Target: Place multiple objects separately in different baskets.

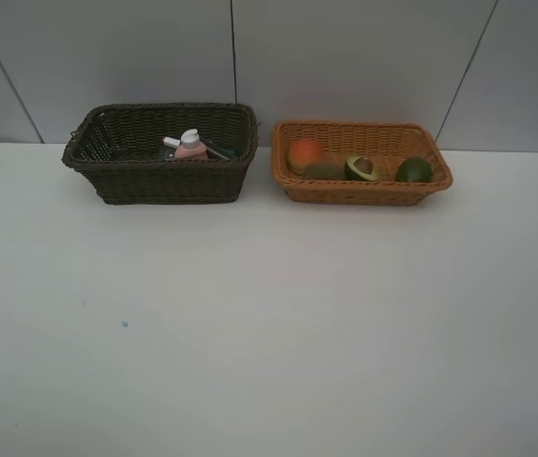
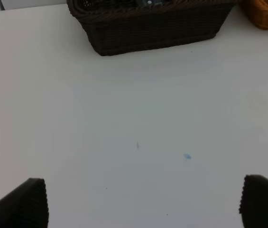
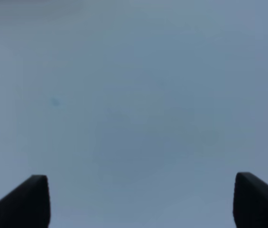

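White table [image 1: 269, 333], bare in front. Dark basket [image 1: 159, 176] holding pink bottle [image 1: 190, 146]; tan basket [image 1: 364, 188] holding peach [image 1: 305, 152], halved avocado [image 1: 362, 168], whole avocado [image 1: 413, 170]. Left gripper [image 2: 138, 204], right gripper [image 3: 141, 202]: spread wide, empty. Little risk beyond nudging a basket.

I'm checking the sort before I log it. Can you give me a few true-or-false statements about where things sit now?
1. The peach lies in the tan basket. True.
2. The pink bottle lies in the tan basket. False: it is in the dark basket.
3. The left end effector holds the kiwi. False: it is open and empty; the kiwi is in the tan basket.
4. The halved avocado lies between kiwi and whole avocado. True.
5. The right end effector is open. True.
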`<state>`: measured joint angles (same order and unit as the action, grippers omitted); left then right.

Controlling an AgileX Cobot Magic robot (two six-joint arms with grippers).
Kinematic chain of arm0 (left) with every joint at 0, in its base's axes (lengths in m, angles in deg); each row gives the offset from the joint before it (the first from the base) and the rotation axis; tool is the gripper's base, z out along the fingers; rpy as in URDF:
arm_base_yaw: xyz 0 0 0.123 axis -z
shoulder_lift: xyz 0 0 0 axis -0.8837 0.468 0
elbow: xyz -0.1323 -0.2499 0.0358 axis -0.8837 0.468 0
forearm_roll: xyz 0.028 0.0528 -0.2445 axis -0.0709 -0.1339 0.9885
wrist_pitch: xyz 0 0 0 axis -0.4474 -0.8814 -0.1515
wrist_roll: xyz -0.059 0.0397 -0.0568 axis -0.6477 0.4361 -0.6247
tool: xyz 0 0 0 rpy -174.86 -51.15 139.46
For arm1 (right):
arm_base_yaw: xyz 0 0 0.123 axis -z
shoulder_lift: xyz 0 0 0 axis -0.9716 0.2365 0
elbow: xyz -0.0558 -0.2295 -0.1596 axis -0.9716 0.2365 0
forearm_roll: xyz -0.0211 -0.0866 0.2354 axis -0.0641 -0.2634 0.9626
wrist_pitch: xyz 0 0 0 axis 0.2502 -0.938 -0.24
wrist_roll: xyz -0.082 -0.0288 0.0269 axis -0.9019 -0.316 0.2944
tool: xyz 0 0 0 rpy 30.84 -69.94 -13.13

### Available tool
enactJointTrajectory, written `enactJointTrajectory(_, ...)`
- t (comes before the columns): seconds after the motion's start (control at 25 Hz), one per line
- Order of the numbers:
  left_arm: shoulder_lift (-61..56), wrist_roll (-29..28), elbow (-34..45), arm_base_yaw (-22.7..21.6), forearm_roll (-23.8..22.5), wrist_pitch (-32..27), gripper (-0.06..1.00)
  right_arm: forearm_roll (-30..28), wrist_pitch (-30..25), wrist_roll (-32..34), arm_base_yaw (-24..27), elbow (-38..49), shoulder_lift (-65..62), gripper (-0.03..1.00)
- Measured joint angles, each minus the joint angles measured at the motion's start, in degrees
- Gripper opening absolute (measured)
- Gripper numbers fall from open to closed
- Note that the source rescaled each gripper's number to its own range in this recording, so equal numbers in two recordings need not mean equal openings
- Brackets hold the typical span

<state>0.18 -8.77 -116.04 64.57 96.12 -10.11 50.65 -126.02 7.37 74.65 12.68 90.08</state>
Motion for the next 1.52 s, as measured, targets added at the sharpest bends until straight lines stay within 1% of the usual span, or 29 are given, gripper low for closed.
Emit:
enactJointTrajectory(0.12,0.0,0.0,0.0,0.0,0.0,0.0,1.0,0.0,-0.14,1.47,0.0,5.32,-12.02,0.96)
enactJointTrajectory(0.32,0.0,0.0,0.0,0.0,0.0,0.0,1.0,0.05,-3.01,2.85,0.0,10.31,-29.31,0.96)
enactJointTrajectory(0.48,0.0,0.0,0.0,0.0,0.0,0.0,1.0,0.11,-6.61,2.98,0.0,12.64,-38.16,0.96)
enactJointTrajectory(0.68,0.0,0.0,0.0,0.0,0.0,0.0,1.0,1.35,-7.91,2.71,0.0,13.98,-47.11,0.96)
enactJointTrajectory(0.84,0.0,0.0,0.0,0.0,0.0,0.0,1.0,3.31,-7.56,0.06,0.0,14.15,-48.43,0.96)
enactJointTrajectory(0.92,0.0,0.0,0.0,0.0,0.0,0.0,1.0,4.17,-5.48,-0.97,0.0,14.54,-48.43,0.96)
enactJointTrajectory(1.0,0.0,0.0,0.0,0.0,0.0,0.0,1.0,4.29,-2.13,-1.34,0.0,15.66,-48.43,0.96)
enactJointTrajectory(1.08,0.0,0.0,0.0,0.0,0.0,0.0,1.0,4.43,-0.71,-1.91,0.0,16.53,-48.47,0.96)
enactJointTrajectory(1.52,0.0,0.0,0.0,0.0,0.0,0.0,1.0,5.34,-0.01,-2.6,0.0,16.54,-48.47,0.96)
